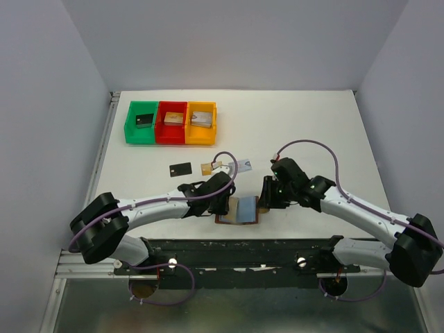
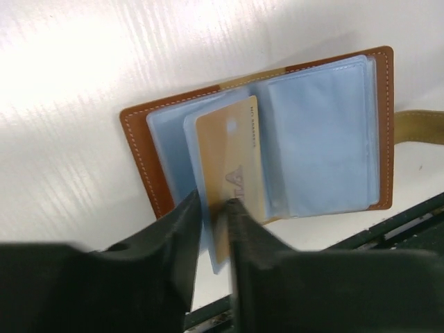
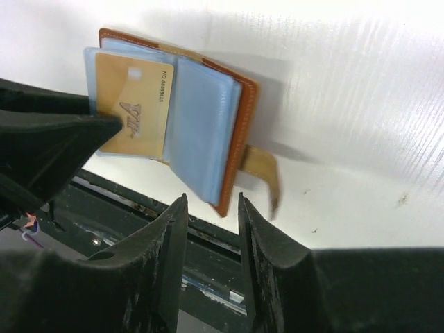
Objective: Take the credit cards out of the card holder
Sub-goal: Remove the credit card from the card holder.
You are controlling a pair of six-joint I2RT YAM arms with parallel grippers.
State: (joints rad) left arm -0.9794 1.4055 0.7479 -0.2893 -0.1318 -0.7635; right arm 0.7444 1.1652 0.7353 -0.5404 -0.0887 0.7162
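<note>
Your left gripper (image 2: 215, 229) was narrowed onto the gold card (image 2: 232, 166), pinching it together with a pale sleeve edge. The card sat partly inside the open card holder (image 2: 319, 132). Holder lay flat, low centre of the overhead frame, between both grippers. Your right gripper (image 3: 211, 236) stood apart, holding nothing. Above the holder on the table (image 1: 312, 125): black card (image 1: 180, 168), second gold card (image 1: 207, 167), pale card (image 1: 243, 164).
</note>
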